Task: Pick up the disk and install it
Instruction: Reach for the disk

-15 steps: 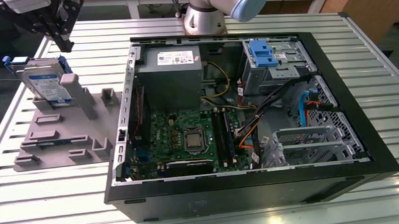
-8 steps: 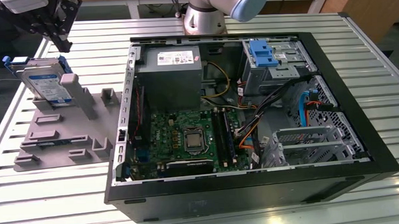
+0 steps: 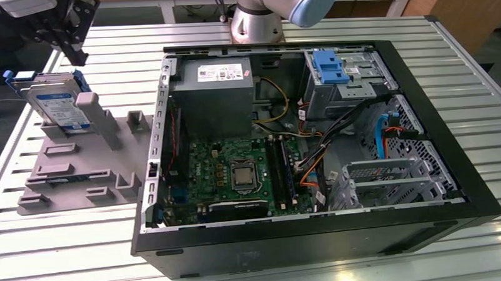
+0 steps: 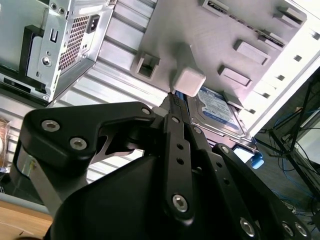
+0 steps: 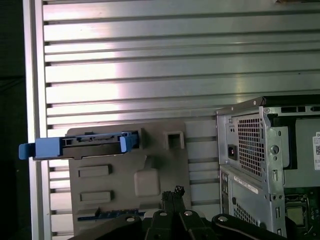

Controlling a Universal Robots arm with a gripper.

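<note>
The disk point(image 3: 57, 105) is a silver drive with a white-and-blue label in a blue bracket. It stands on edge, leaning in a slot at the far end of the grey fixture block point(image 3: 76, 168), at the exterior view's left. My gripper point(image 3: 75, 54) hangs just above and behind the disk's top edge, apart from it, fingers together and holding nothing. In the second wrist view the shut fingertips point(image 4: 172, 100) point toward the disk point(image 4: 218, 111). The first wrist view sees the disk point(image 5: 92, 145) edge-on past the gripper point(image 5: 173, 193).
An open computer case point(image 3: 473, 189) lies on the slatted metal table point(image 3: 71, 247), right of the fixture. Inside are a motherboard point(image 3: 235, 172), a power supply point(image 3: 211, 92), a blue-bracketed drive bay point(image 3: 328, 66) and a metal cage point(image 3: 389, 180).
</note>
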